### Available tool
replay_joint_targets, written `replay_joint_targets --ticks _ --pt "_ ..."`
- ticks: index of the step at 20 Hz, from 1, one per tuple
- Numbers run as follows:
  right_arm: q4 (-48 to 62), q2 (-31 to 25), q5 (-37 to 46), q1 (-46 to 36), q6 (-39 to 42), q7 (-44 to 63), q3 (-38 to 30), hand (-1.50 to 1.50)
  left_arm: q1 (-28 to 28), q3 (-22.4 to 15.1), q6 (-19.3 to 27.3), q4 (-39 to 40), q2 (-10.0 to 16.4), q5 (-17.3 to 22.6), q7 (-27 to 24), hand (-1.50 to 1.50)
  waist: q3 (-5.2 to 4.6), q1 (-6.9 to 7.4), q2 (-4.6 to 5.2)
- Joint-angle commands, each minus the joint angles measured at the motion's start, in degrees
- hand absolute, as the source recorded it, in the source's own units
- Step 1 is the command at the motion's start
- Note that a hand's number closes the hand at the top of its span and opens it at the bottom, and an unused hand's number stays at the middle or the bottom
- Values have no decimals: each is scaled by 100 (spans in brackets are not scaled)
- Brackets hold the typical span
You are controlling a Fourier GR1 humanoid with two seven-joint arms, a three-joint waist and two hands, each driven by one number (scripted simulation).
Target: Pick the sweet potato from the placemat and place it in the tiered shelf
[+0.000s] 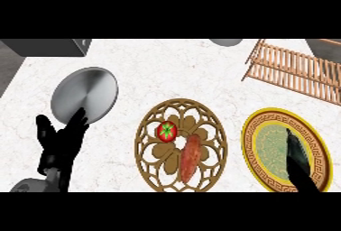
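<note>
Looks like the reach stage, ahead of any grasp, with nothing held in either of the 2 hands. Nearest, at the lower right: right hand point(297, 158), poised over a yellow-rimmed plate point(251, 135), just beside the placemat point(148, 149) but apart from it. On the placemat's right half: sweet potato point(190, 158), lying lengthwise and untouched, with 1 tomato point(166, 130) just up and left of it, close but seemingly not touching.

Calls next, probably, for swinging the right hand leftward across the plate's rim, lowering over the sweet potato's middle, lining up with its long axis, and closing around it without nudging the tomato. After that, a lift and a carry up and rightward to the tiered shelf point(293, 67) at the far right of the tabletop point(166, 72).

Right hand: enters from the lower edge and leans up and slightly left, fingers straight and held together, gripping nothing. Left hand point(61, 146): rests at the lower left, fingers up and spread, open. Tips overlapping the near edge of a silver plate point(85, 92) in this view; contact impossible to judge.

Farther back: the silver plate itself, well apart from the placemat. Farthest: the tiered shelf, wooden and slatted, set at an angle across the upper right.
</note>
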Motion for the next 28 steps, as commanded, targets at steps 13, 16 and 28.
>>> replay_joint_targets --ticks 13,16,28 --pt "1520 1718 2323 -3427 1416 4396 476 -150 -218 145 -114 103 -68 -56 190 0 6 65 0" --pt "1948 1999 2348 -3666 1680 4518 551 -150 -113 98 -67 82 -135 -138 145 0 11 57 -10" --pt "2952 2022 2600 -3978 1295 4914 965 -150 -27 270 -291 154 -54 -170 64 0 14 -5 -30"
